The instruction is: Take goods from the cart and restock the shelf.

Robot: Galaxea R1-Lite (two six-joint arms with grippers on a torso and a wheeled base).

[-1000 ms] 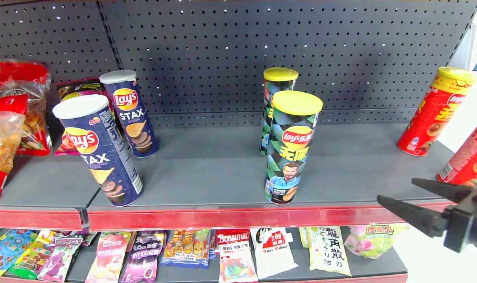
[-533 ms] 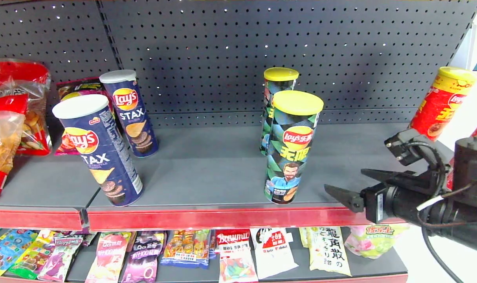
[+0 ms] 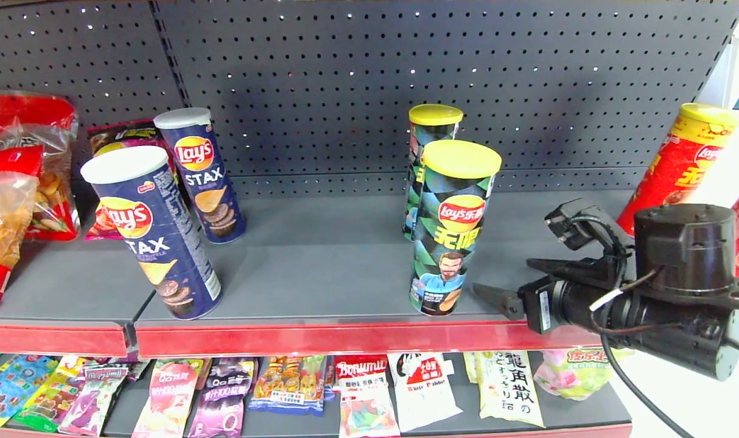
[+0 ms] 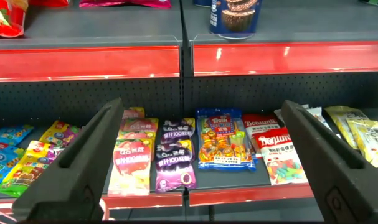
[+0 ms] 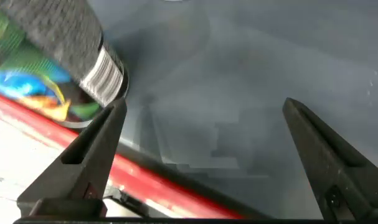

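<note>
Head view, lower right: right gripper (image 3: 502, 277) at the red shelf lip (image 3: 357, 336), jaws wide apart, empty, tips just right of the front green can (image 3: 455, 231), frame centre. Right wrist view adds the can's base beside one finger. Left wrist view: left gripper (image 4: 201, 104) wide open, empty, facing candy packets (image 4: 176, 165). Behind: second green can (image 3: 433, 131); blue cans (image 3: 153, 237) left.

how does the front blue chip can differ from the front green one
The front blue can has a white lid, the front green can a yellow one. The blue can's body is dark blue; the green can's is green-and-black with a drawn figure. The green can stands close by the open right gripper; the blue can is far to its left. Both are tubes standing near the front edge of the shelf.
</note>
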